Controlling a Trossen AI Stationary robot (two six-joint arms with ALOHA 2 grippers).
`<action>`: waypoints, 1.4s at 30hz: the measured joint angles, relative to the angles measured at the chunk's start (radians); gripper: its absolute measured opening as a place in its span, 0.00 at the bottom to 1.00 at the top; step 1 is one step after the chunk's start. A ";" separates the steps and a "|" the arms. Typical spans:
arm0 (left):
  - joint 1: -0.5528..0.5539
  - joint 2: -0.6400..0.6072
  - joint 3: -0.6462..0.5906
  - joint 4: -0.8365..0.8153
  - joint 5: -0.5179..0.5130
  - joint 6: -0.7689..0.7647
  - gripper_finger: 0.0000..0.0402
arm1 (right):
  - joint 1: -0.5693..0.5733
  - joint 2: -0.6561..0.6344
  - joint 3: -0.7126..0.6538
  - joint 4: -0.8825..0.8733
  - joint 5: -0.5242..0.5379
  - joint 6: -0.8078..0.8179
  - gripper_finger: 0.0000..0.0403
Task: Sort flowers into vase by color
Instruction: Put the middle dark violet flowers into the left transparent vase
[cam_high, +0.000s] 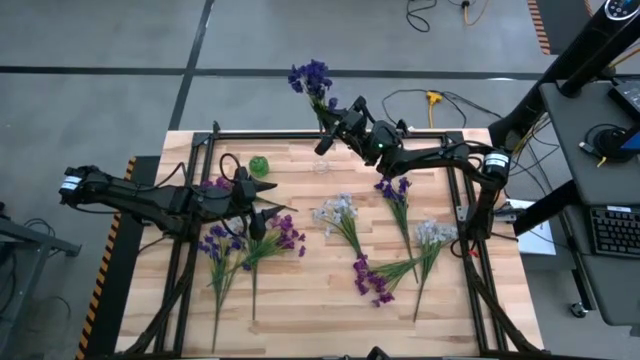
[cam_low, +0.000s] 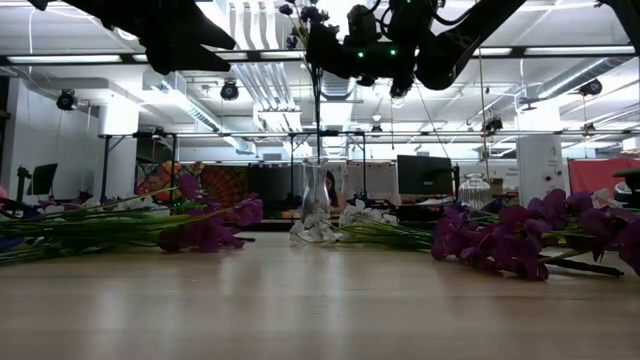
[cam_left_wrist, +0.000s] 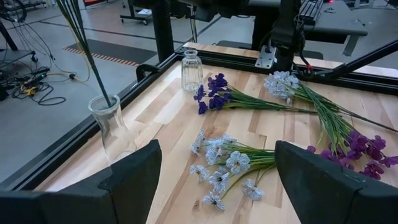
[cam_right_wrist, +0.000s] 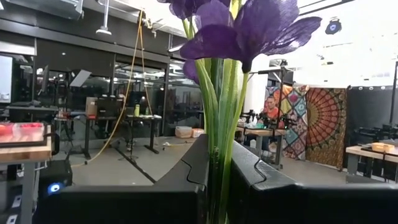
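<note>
1. The right gripper (cam_high: 330, 132) is clamped on a dark blue-violet sprig (cam_high: 312, 80), holding it upright at the table's 12 o'clock edge; its stems reach down into a clear vase (cam_left_wrist: 112, 124), as best the left wrist view shows.
2. The left gripper (cam_high: 262, 212) hovers toward 9 o'clock, fingers spread wide and holding nothing, above magenta-purple flowers (cam_high: 285, 238).
3. Pale-blue flowers (cam_high: 338, 212) lie mid-table; more blue-violet ones (cam_high: 394, 190) toward 2 o'clock.
4. A second glass vase (cam_left_wrist: 191, 70) stands empty beyond them.

Held dark blue-violet sprig (cam_right_wrist: 219, 93) — its blossoms cut off by the edge, stem bottoms hidden.
</note>
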 joint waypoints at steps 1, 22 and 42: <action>0.000 0.000 0.000 0.000 0.000 0.000 0.73 | 0.000 0.000 0.000 -0.002 0.000 0.000 0.04; 0.000 0.000 0.000 0.000 0.000 0.000 0.73 | 0.000 0.000 -0.001 -0.060 0.000 0.019 0.29; 0.000 0.001 0.000 -0.001 0.001 0.000 0.73 | 0.000 -0.015 -0.001 -0.274 0.039 0.037 0.59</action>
